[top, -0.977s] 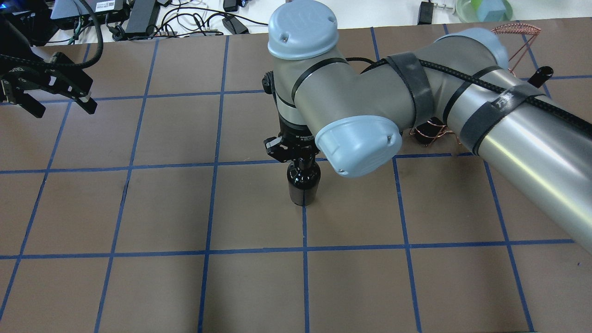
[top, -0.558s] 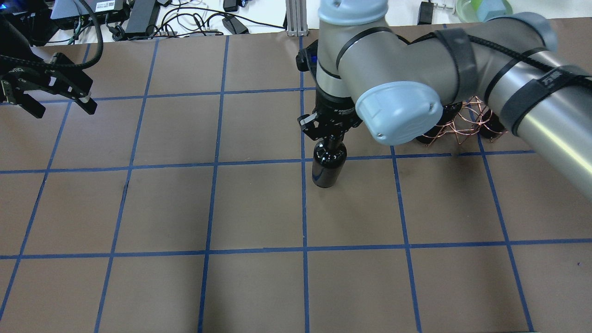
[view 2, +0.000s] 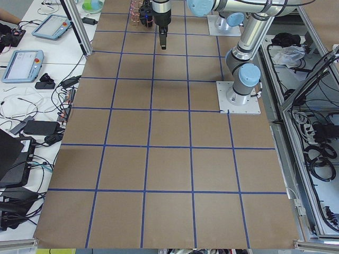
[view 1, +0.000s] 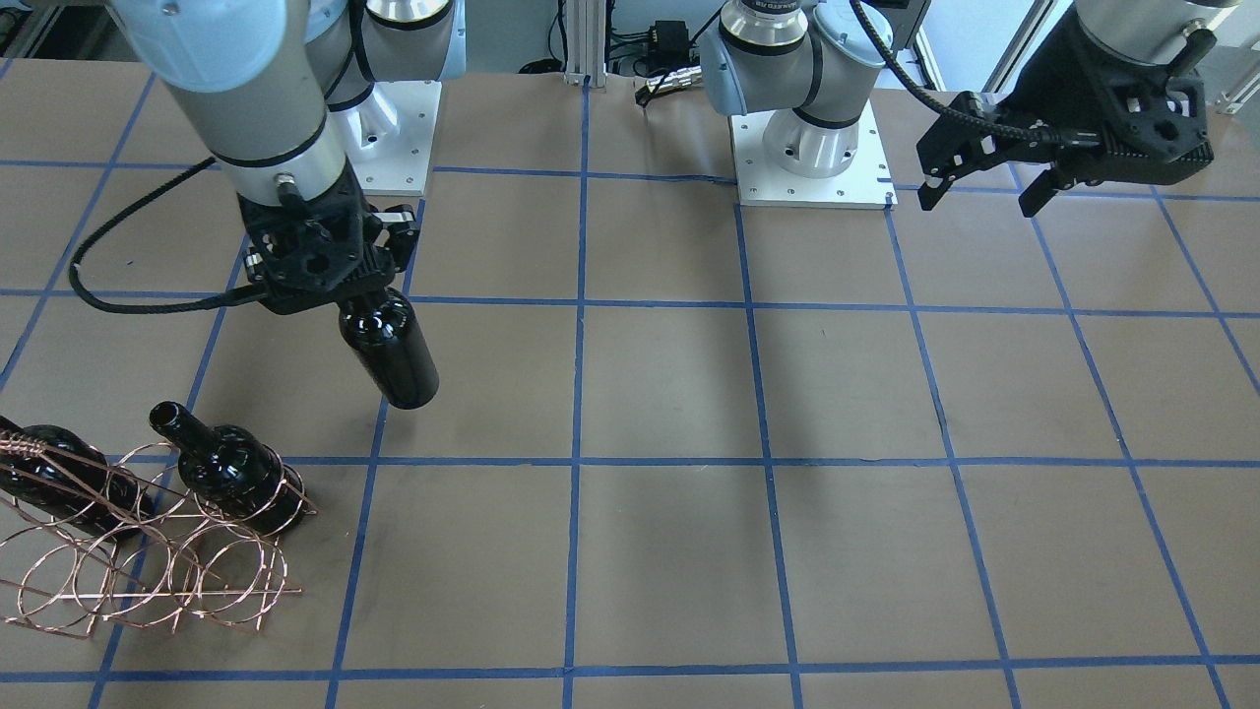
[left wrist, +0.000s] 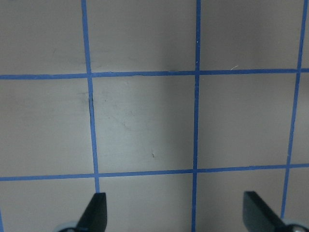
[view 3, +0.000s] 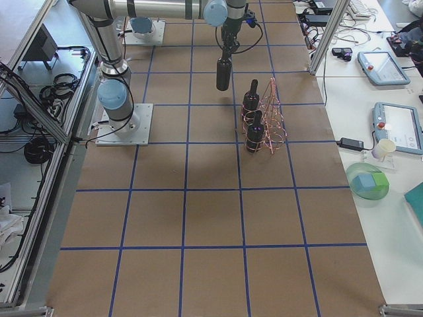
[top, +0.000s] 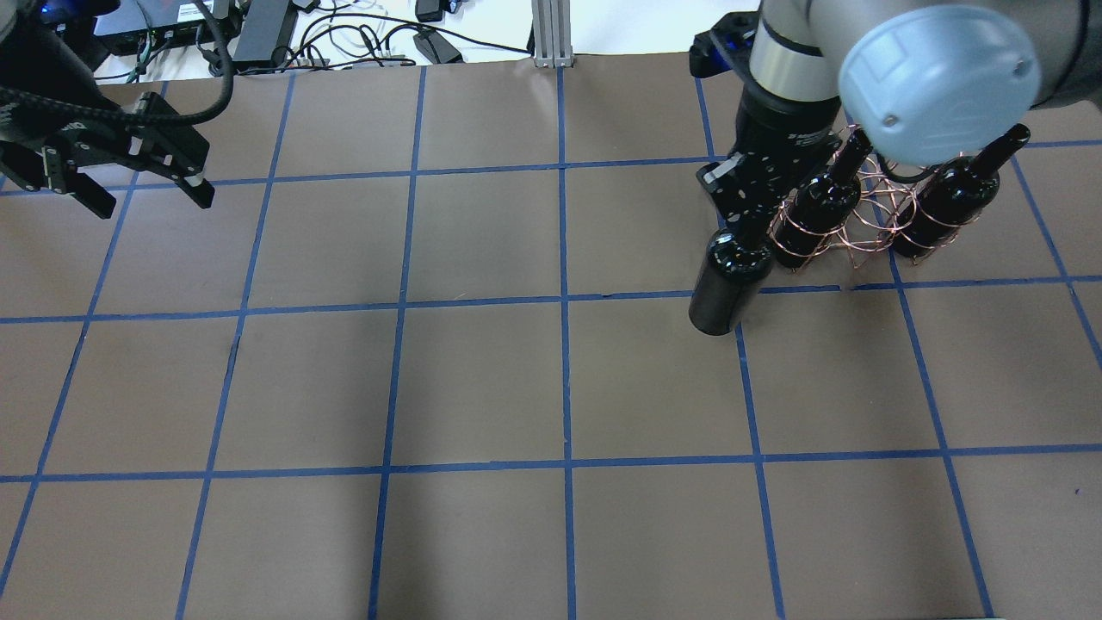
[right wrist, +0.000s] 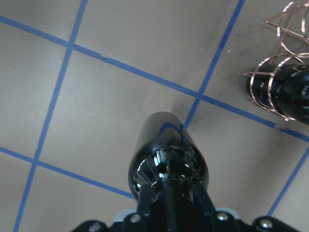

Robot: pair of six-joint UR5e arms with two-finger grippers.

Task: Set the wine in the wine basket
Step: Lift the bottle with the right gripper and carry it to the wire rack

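My right gripper (top: 747,231) is shut on the neck of a glossy black wine bottle (top: 725,291), which hangs tilted above the table, just left of the copper wire wine basket (top: 863,234). Two more black bottles (top: 818,207) (top: 945,200) sit in the basket's rings. In the front-facing view the held bottle (view 1: 392,350) is up and right of the basket (view 1: 148,576). The right wrist view shows the bottle (right wrist: 166,157) between the fingers (right wrist: 145,200). My left gripper (top: 153,202) is open and empty at the far left; it also shows in the left wrist view (left wrist: 176,212).
Cables and power bricks (top: 258,26) lie beyond the table's far edge, beside an aluminium post (top: 547,30). The arm bases (view 1: 812,148) stand on white plates. A green bowl (view 3: 370,185) and tablets sit on the side bench.
My right arm has carried the bottle right and away from me, up to the basket's left side. The two bottles in the basket are now uncovered. The left gripper shifted slightly right.
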